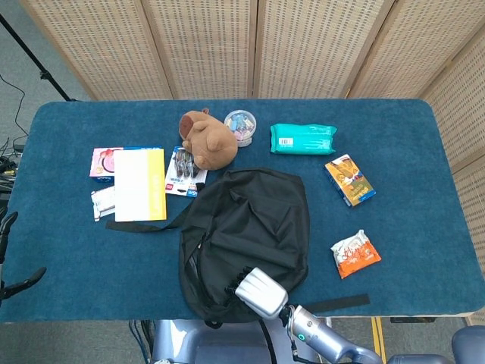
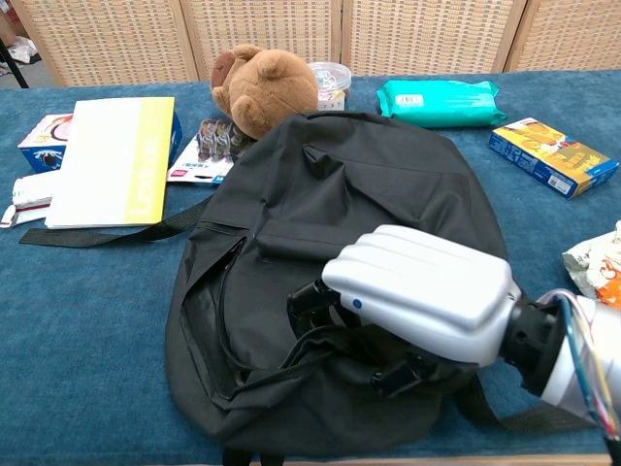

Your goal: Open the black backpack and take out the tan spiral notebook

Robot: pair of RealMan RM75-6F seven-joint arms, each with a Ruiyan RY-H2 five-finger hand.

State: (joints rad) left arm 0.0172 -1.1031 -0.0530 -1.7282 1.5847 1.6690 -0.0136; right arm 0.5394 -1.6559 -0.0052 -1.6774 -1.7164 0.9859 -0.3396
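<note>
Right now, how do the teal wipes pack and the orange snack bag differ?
The teal wipes pack is a full, smooth rectangle at the far side of the table; the orange snack bag is smaller, crumpled and lies near the front edge. Both lie flat on the blue table, right of the black backpack.

Backpack (image 2: 369, 204) matt black cloth; right hand (image 2: 422, 301) glossy plastic.

The backpack (image 1: 246, 239) lies mid-table, plush toy (image 1: 206, 139) behind it, booklet (image 1: 139, 184) to its left, snack packet (image 1: 355, 254) to its right.
</note>
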